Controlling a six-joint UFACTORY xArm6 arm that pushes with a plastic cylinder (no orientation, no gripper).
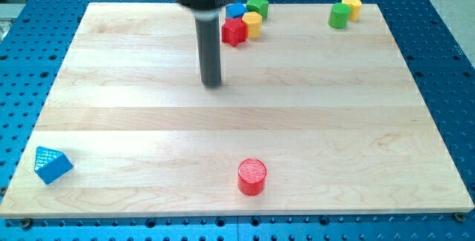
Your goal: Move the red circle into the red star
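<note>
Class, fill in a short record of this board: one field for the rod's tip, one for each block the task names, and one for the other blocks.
Tip: my tip rests on the board, above centre, touching no block.
Red circle: red cylinder, near the view's bottom edge, alone.
Red star: red star, view's top, in a cluster.
Cluster: blue block, green star, yellow block.
Top right: green cylinder beside yellow cylinder.
Bottom left: blue block.

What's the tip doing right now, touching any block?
My tip: touching nothing, on bare board below the red star, far above the red circle.
</note>
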